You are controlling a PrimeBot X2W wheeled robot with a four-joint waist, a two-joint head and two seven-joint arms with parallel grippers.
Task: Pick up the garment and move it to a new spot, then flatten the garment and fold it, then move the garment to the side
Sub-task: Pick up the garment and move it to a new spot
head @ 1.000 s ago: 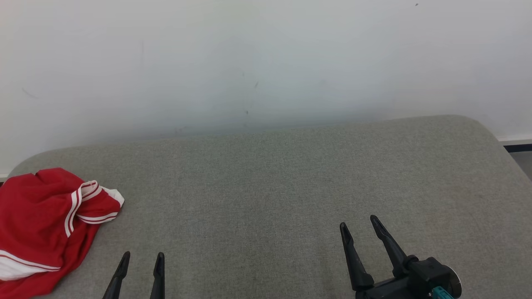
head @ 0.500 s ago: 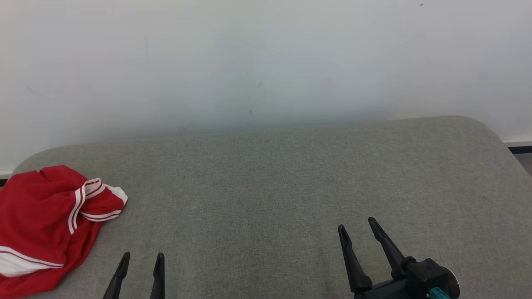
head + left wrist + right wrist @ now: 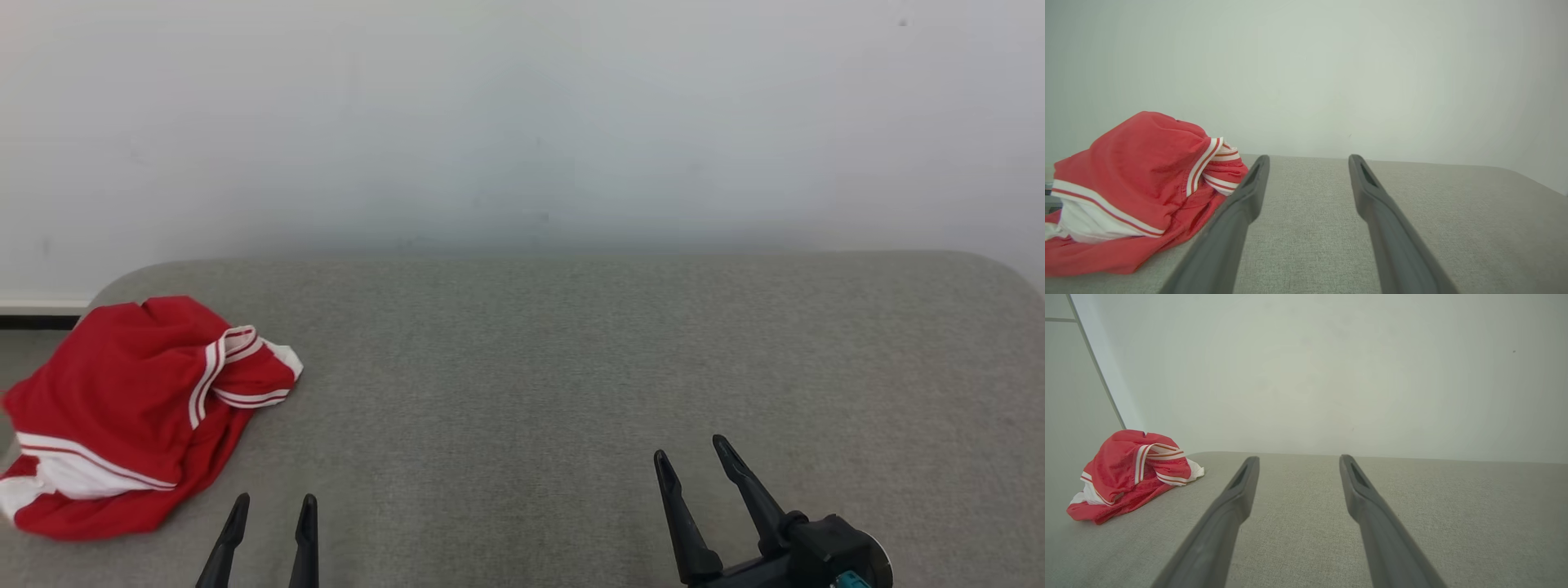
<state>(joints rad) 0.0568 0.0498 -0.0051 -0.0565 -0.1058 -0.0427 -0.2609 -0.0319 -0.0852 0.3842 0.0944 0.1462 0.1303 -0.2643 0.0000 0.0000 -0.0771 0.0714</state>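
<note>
The garment (image 3: 139, 408) is red with white stripes and lies crumpled in a heap at the left end of the grey padded surface (image 3: 571, 367). My left gripper (image 3: 273, 506) hangs open just right of it, near the front edge, with empty fingers. In the left wrist view the garment (image 3: 1139, 188) sits left of the left gripper (image 3: 1308, 161), close beside its left finger. My right gripper (image 3: 687, 453) stands open and empty at the lower right. The right wrist view has the garment (image 3: 1133, 471) far to the left of the right gripper (image 3: 1296, 459).
A pale wall (image 3: 522, 122) rises directly behind the grey surface. The surface has rounded far corners, and a strip of floor with a dark skirting line (image 3: 37, 320) lies past its left end. Bare grey fabric stretches between the grippers and to the right.
The whole head picture has shifted right, so the camera turned left; the garment now sits fuller in frame. Both grippers stay open and keep their places.
</note>
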